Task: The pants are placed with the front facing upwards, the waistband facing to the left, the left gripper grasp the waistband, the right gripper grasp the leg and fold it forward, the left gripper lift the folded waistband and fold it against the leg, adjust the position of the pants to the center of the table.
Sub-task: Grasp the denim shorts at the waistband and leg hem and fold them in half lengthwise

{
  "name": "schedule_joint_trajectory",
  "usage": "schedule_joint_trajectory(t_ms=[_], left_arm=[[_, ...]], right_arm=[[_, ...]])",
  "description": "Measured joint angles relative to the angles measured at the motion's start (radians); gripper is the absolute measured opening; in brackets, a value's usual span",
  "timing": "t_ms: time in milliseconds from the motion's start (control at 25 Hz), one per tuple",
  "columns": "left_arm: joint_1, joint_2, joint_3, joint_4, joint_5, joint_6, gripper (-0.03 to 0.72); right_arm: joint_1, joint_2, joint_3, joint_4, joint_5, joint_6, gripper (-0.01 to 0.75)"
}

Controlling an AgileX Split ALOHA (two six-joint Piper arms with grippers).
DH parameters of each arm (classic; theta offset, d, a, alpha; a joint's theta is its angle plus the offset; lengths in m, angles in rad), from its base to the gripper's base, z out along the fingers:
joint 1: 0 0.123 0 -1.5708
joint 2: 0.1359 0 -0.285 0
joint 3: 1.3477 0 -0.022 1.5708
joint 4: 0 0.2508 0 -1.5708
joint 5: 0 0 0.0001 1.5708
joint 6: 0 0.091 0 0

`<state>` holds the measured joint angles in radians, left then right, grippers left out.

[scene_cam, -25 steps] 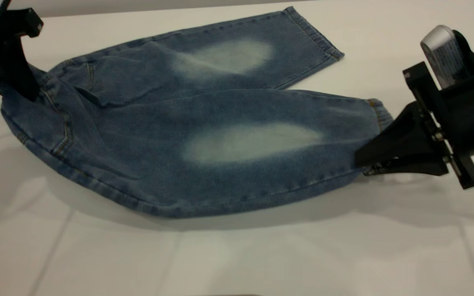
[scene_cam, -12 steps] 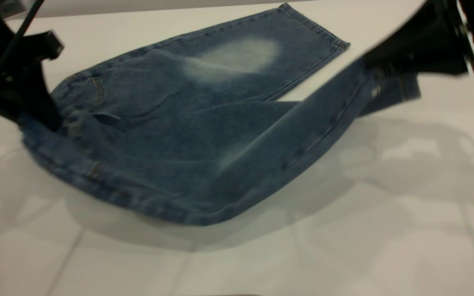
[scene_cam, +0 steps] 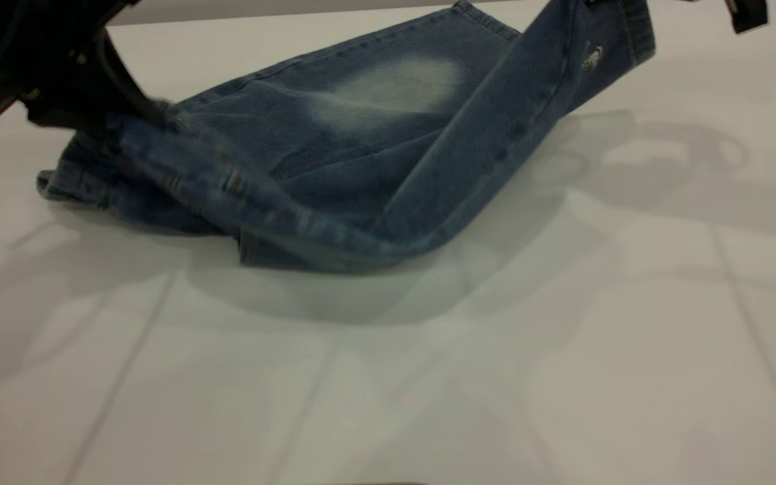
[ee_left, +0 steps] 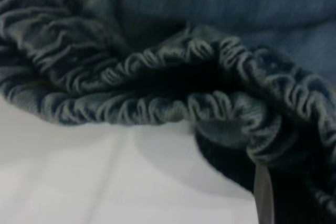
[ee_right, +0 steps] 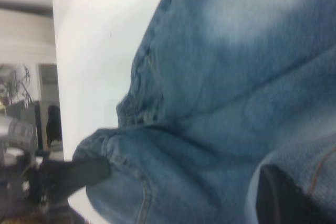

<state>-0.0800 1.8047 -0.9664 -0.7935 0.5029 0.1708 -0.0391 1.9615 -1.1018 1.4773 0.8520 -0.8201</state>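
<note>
Pants (scene_cam: 334,155) half-lifted off table (scene_cam: 496,350), left tool (scene_cam: 135,101) clenched on waistband (ee_left: 157,108); right tool's grip hidden, cannot tell

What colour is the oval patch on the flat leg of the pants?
Pale bleached whitish-blue on the blue pants; clearest in the exterior view.

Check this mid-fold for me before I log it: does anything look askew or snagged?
Nothing looks snagged. The near leg of the pants hangs lifted over the far leg, and the waistband is bunched at the left pincer, as a fold under way would look.
</note>
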Motion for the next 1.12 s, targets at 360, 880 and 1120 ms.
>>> schedule_joint_trajectory(t_ms=[360, 880, 1120], left_arm=[[0.0, 0.0, 0.001, -0.277, -0.198, 0.0, 0.102], [0.0, 0.054, 0.001, -0.574, -0.41, -0.007, 0.104], [0.0, 0.091, 0.001, -0.669, -0.573, -0.007, 0.104]], right_arm=[[0.001, 0.195, -0.301, 0.0, -0.014, 0.118, 0.025], [0.048, 0.461, -0.646, 0.002, -0.086, 0.27, 0.025], [0.062, 0.541, -0.701, 0.004, -0.145, 0.316, 0.025]])
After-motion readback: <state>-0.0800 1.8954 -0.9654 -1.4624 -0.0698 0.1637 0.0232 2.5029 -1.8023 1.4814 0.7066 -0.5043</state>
